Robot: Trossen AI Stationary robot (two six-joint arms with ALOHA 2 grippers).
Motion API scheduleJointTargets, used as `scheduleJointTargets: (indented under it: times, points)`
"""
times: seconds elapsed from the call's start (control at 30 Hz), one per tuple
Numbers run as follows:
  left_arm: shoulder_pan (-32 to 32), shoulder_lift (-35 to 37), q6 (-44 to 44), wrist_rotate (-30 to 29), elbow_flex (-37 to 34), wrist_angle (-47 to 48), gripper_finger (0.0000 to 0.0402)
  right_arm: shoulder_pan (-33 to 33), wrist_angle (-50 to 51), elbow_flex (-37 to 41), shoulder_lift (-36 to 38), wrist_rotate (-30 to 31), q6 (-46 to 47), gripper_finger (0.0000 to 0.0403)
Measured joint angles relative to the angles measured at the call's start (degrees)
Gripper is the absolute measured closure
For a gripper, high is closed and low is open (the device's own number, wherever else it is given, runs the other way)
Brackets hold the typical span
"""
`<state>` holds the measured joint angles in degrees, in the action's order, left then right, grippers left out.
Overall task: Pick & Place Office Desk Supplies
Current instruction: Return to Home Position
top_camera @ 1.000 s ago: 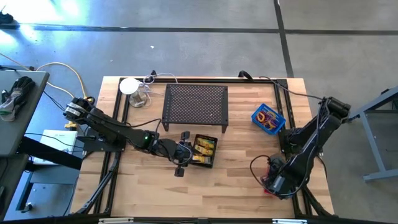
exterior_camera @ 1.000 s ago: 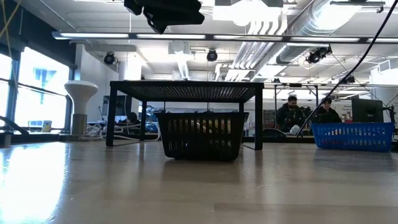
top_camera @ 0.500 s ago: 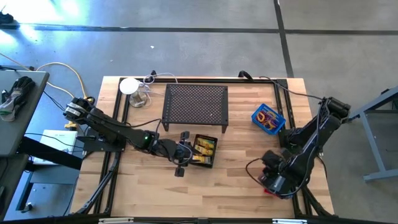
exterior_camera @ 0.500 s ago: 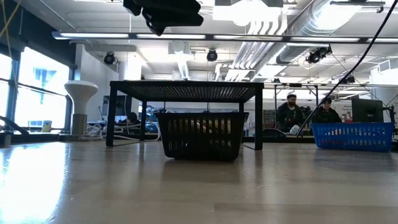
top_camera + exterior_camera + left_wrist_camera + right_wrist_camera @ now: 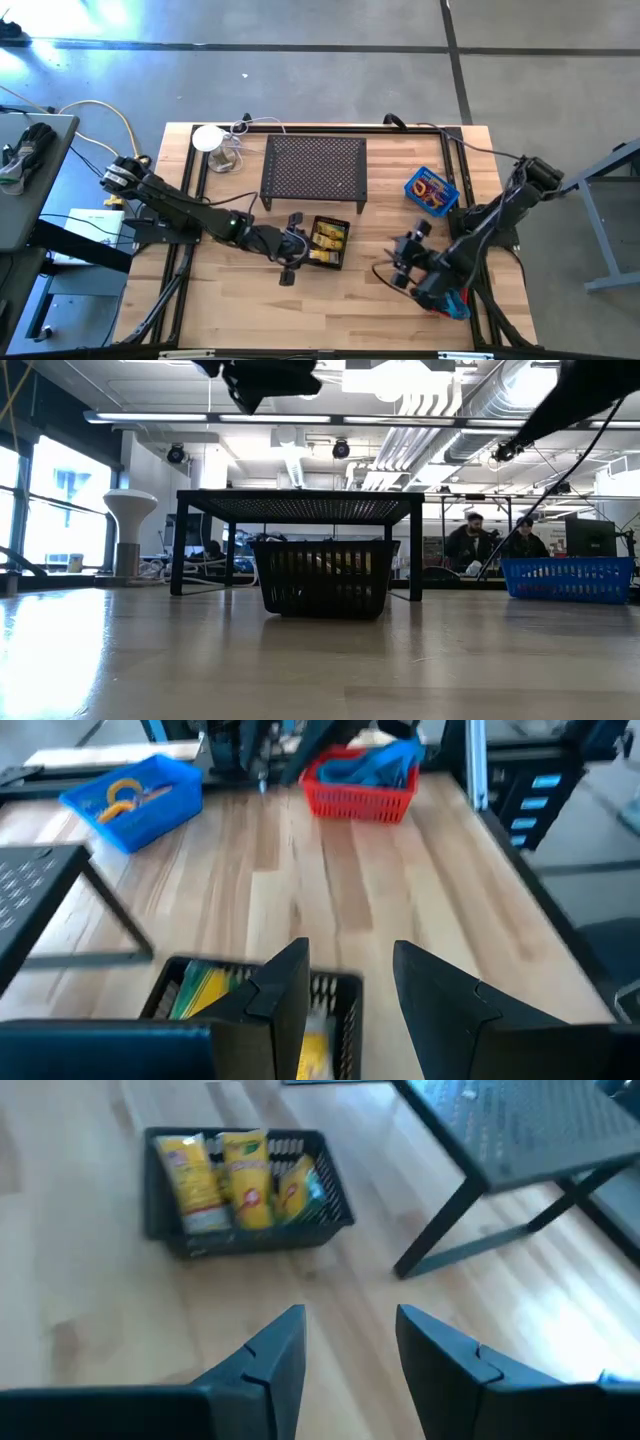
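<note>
A black mesh basket (image 5: 330, 243) holding yellow packets (image 5: 235, 1175) stands on the table before the black perforated stand (image 5: 314, 170). My left gripper (image 5: 302, 248) hangs open just left of the basket and above its rim (image 5: 250, 982), with nothing between its fingers. My right gripper (image 5: 406, 255) hovers open right of the basket, pointing toward it, also empty (image 5: 350, 1320). A blue basket (image 5: 431, 190) with orange and red rings sits at the far right. A red basket (image 5: 360, 785) stands at the near right, half hidden under my right arm in the high view.
A white mushroom-shaped stand (image 5: 210, 140) and cables sit at the far left corner. Bare wood lies between the black basket and my right gripper and along the near edge. In the low view, people sit in the room behind the blue basket (image 5: 568, 578).
My right gripper has swung away from the red basket at the near right toward the table's middle and the black basket, rolling its wrist as it went. Its fingers stay apart. The baskets have not moved.
</note>
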<state>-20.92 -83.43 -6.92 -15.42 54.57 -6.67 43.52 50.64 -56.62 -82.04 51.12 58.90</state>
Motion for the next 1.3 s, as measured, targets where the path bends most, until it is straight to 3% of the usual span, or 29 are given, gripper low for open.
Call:
scheduleJointTargets:
  times: [0.1, 0.33, 0.53, 0.67, 0.8, 0.87, 0.97, 1.2, 1.3]
  points:
    - [-0.3, 3.1, 0.4, 0.3, 0.0, 6.2, 0.0262, -3.7, -3.5, 0.0, 0.0, -0.1, -8.2, 0.0262]
    - [-2.9, 19.7, -0.6, -0.2, 0.0, 21.9, 0.0262, -9.4, -10.9, 0.0, 0.0, -4.4, -31.5, 0.0314]
    - [-5.1, 32.3, 2.5, -5.3, -2.4, 28.0, 0.0262, -11.9, -4.1, 0.0, 0.1, -7.8, -34.1, 0.039]
    - [-5.0, 40.5, 5.7, -12.7, -8.5, 27.0, 0.0262, -12.1, 5.2, 0.0, 0.5, -11.0, -34.9, 0.0395]
    - [-2.9, 47.5, 5.9, -18.1, -16.0, 22.9, 0.0262, -13.4, 4.5, 3.0, 5.5, -11.4, -35.8, 0.04]
    - [-1.2, 50.0, 4.5, -19.9, -19.5, 21.6, 0.0262, -15.3, -0.9, 6.7, 10.1, -12.5, -36.9, 0.04]
    - [1.2, 52.0, 3.7, -19.3, -24.5, 16.2, 0.0262, -18.8, -10.9, 14.6, 17.6, -18.9, -39.5, 0.0399]
    - [2.9, 52.2, 9.9, -16.2, -28.0, 12.8, 0.0262, -29.2, -51.3, 35.5, 31.2, -37.2, -49.9, 0.0399]
    - [2.9, 52.2, 10.9, -16.2, -28.0, 12.2, 0.0262, -33.2, -66.4, 42.7, 33.2, -40.3, -52.5, 0.0399]
